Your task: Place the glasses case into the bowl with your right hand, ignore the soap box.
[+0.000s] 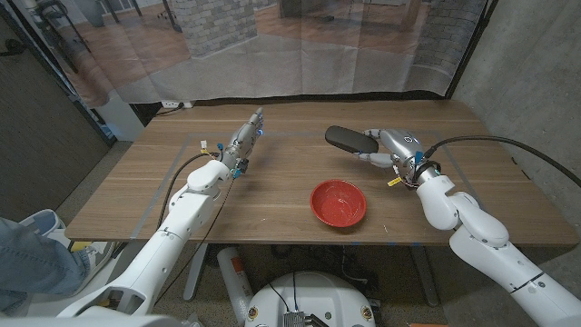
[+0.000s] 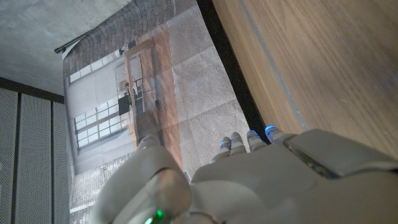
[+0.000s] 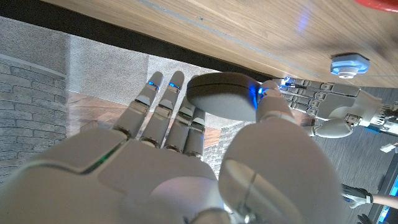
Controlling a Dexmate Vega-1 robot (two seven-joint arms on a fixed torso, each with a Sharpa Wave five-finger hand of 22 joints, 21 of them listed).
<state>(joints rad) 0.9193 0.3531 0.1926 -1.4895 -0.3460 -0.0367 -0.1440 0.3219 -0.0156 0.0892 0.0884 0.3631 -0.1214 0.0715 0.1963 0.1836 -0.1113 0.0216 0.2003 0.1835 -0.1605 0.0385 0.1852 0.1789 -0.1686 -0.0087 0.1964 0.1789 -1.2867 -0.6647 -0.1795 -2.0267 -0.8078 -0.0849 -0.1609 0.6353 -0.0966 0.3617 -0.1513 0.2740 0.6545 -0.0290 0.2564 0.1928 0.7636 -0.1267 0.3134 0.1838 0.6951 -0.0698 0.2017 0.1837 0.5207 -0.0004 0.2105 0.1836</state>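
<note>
My right hand holds the dark grey glasses case lifted above the table, behind and slightly right of the red bowl. In the right wrist view the case sits pinched between the thumb and the fingers of my right hand. My left hand hovers above the table's left half with its fingers stretched out and nothing in it; in the left wrist view my left hand has straight fingers. The bowl is empty.
The wooden table carries faint tape lines. A curtain hangs behind the far edge. A person's leg in jeans shows at the left edge. My left hand also appears in the right wrist view.
</note>
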